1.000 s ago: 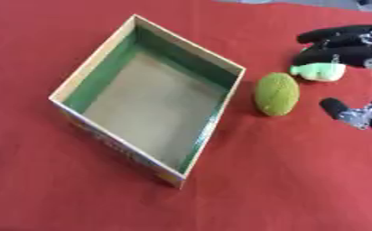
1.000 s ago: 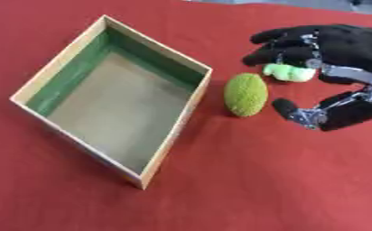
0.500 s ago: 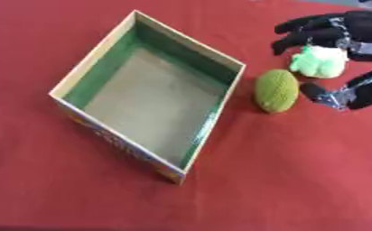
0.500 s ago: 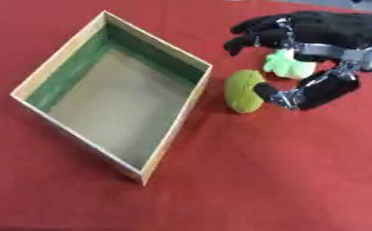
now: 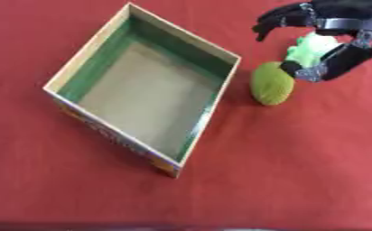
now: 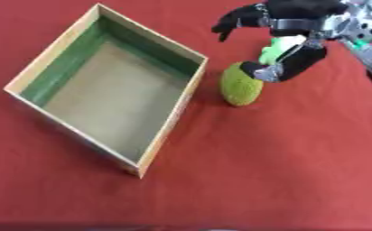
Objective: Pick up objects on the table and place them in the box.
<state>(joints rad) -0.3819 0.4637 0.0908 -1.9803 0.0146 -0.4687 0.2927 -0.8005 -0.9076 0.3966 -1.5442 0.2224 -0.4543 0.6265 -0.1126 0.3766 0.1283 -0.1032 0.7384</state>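
Right hand open near a pale green toy, above the bench right of the empty box; beside it a green oval, seemingly soft, light, best grasped across its middle.

- The place looked like a robot test bench or lab, though little showed it.
- A plain red cloth covered the table below the fingers.
- Only an open box with a green lining lay left of them.
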